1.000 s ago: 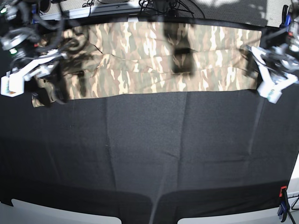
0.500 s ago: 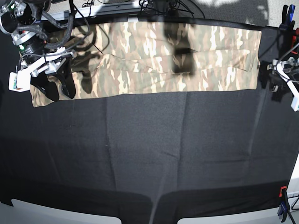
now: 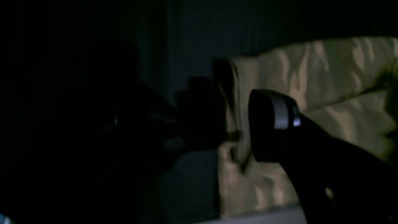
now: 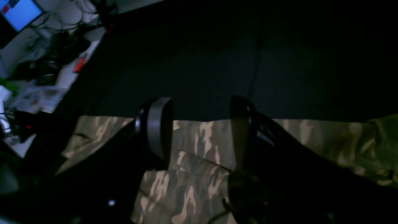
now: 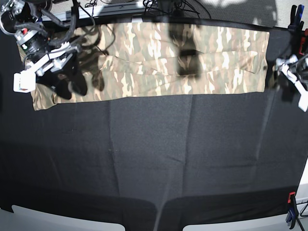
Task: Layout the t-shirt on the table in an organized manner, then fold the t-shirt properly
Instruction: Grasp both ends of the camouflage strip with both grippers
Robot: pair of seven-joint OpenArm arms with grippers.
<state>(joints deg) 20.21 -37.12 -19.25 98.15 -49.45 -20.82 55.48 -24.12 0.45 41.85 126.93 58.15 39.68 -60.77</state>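
On our left, our right gripper (image 5: 67,86) hangs open over one end of the t-shirt (image 5: 154,57), which lies in a long folded band at the far side of the table (image 5: 154,159), and our left gripper (image 5: 284,82) waits open past the other end, so we think more folds are left.

Right arm (image 5: 36,36): black and silver joints, looped black cables, a red spot near the far end, white bracket block near its black pincer (image 5: 72,85). Wrist view: thick black fingers (image 4: 157,130) with grey pad faces. Left pincer (image 5: 288,84): white bracket, dark fingers, grey band.
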